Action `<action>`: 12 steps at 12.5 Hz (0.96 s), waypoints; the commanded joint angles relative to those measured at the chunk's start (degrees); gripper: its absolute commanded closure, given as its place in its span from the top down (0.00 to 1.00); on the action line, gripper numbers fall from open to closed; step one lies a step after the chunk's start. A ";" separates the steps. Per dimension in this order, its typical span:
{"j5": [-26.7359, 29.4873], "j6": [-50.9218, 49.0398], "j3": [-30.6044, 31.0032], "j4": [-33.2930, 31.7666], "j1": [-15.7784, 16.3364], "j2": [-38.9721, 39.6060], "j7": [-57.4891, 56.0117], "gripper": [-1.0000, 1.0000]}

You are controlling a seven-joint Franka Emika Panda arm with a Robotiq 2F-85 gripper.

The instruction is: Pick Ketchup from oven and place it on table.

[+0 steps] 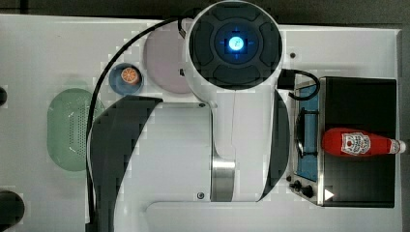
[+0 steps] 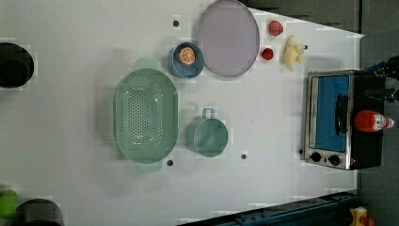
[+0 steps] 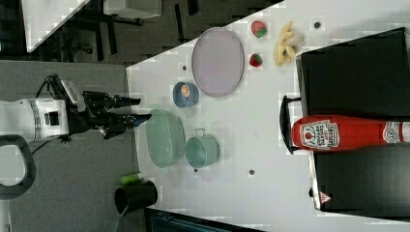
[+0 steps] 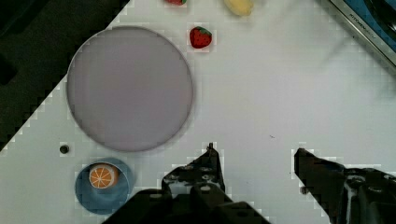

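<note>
White table (image 2: 263,122), oven (image 1: 358,96) at top view's right edge. Ketchup (image 1: 358,143) lies flat on oven roof, cap pointing away from door. My gripper (image 4: 254,161) empty, fingers spread, well apart from bottle. Judging light, smooth plastic, slightly squeezable, may roll; grab mid-body across label.

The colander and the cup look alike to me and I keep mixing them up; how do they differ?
The colander is a large oval basin; the cup is small and round. The colander's floor is full of small holes; the cup's inside looks plain. The colander has a tab handle at each end; the cup has one loop handle. Both are pale green, open side up, next to each other on the table.
</note>
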 commanded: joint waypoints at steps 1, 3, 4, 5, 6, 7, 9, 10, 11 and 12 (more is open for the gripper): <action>0.99 -11.89 -0.25 -18.06 -1.86 -27.70 -2.88 0.79; 0.96 -11.63 -0.96 -18.18 -1.93 -27.49 -2.88 1.00; 0.95 -10.79 -2.04 -18.27 -2.22 -26.75 -2.88 1.00; 0.95 -10.64 -3.49 -18.26 -2.58 -25.62 -2.88 1.00; 0.95 -10.64 -4.84 -18.27 -2.83 -24.71 -2.88 1.00; 0.94 -10.60 -6.34 -18.24 -3.16 -23.76 -2.89 1.00; 0.81 -8.42 -9.80 -18.18 -3.93 -21.69 -2.90 1.00; 0.77 -5.86 -11.60 -18.15 -4.22 -20.70 -3.03 1.00; 0.38 -2.27 -13.48 -18.17 -4.42 -19.69 -3.32 1.00; -1.47 3.46 -16.70 -18.18 -4.74 -17.38 -3.46 1.00</action>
